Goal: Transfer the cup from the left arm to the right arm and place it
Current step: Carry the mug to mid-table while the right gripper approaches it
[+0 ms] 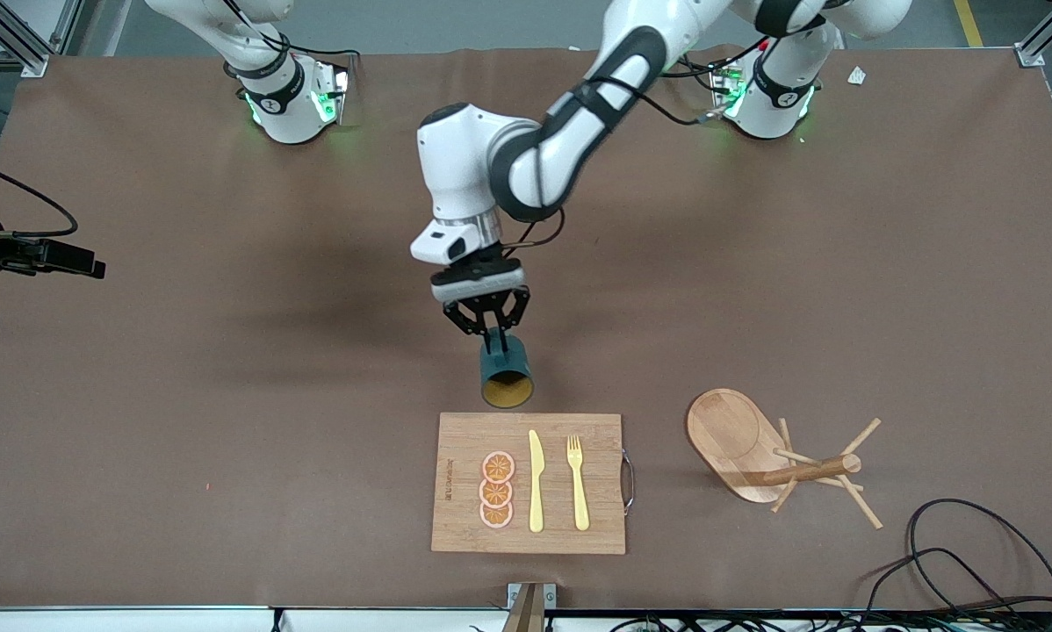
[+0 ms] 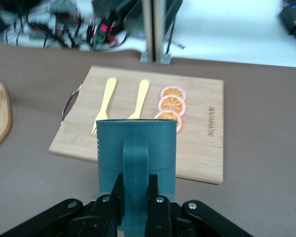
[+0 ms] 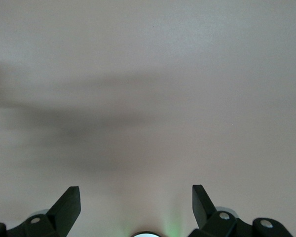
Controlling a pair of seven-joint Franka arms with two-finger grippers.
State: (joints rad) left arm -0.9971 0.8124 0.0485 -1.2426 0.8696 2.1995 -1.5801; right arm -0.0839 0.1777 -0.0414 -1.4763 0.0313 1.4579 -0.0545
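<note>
Cup (image 1: 507, 376): dark teal mug, yellowish-brown inside, held on its side in the air by the left gripper (image 1: 489, 333), mouth turned toward the front camera, over bare table just short of the cutting board (image 1: 464, 518). Grip: the left gripper's fingers (image 2: 155, 197) are clamped on the handle (image 2: 135, 168), so the cup hangs straight out from the fingertips, base end nearest the claw, body and rim free. Right gripper (image 3: 136, 207): jaws spread wide, empty, over plain brown table toward the right arm's end, waiting; it shows at the left edge of the front view. Step in hand, as judged: carrying the cup to set it down on the table. Handling note: hold the cup steady and clear of the board, leaving its free body exposed; the cup should rest on the table before the handle is released. Also present: knife (image 1: 536, 481), fork (image 1: 577, 483), orange slices (image 1: 497, 490) on the board; wooden peg rack (image 1: 776, 461).
</note>
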